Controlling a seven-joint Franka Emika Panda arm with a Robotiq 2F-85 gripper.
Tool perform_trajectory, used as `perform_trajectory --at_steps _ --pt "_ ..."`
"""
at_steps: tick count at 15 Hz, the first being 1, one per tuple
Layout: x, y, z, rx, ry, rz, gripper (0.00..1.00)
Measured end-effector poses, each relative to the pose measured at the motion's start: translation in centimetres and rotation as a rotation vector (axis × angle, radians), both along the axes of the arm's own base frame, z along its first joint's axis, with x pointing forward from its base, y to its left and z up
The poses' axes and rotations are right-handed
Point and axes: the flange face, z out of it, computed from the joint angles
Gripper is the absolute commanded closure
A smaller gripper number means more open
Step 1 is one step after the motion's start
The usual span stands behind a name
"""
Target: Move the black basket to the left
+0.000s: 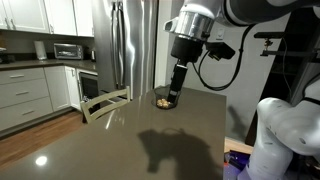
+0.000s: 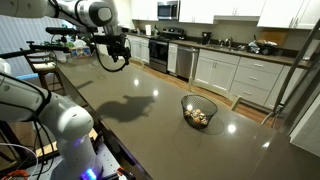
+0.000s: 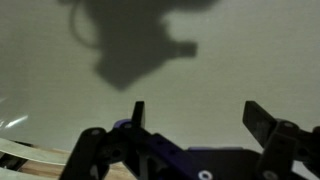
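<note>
Progress looks nil: the small round black wire-mesh basket [image 2: 198,111], with tan-brown rounded items inside, sits untouched, so the reach, the grasp and the shift to the left are all yet to be done.

In the wrist view the two dark fingers [image 3: 138,118] of the Robotiq gripper [image 3: 195,110] stand wide apart. Only bare surface shows between them, and they hold nothing and touch nothing. Below them lies the smooth grey-brown tabletop [image 3: 60,90], crossed by the arm's dark shadow [image 3: 130,45], which suggests the gripper hangs above the table, not resting on it.

Further out, in an exterior view the gripper [image 2: 116,50] hangs over the far end of the table, well apart from the basket, which rests near the table edge facing the white kitchen cabinets [image 2: 225,72]. In an exterior view the gripper [image 1: 175,90] overlaps the basket [image 1: 163,99] only by line of sight. The next move is judged to be a long approach across the table.
</note>
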Motion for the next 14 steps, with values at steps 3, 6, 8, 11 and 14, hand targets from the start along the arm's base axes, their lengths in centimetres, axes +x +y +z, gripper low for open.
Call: perform_trajectory --at_steps 3,6,8,11,14 --pt "0.0 0.0 0.0 0.000 0.000 0.000 0.00" --pt "0.2 -0.4 0.0 -0.025 -0.010 -0.014 0.00" --pt "0.9 -1.5 0.0 -0.071 -0.035 -0.057 0.00" --pt "2.2 -3.8 0.0 -0.130 -0.064 -0.131 0.00" --pt "3.4 -6.3 -0.3 -0.150 -0.057 -0.202 0.00"
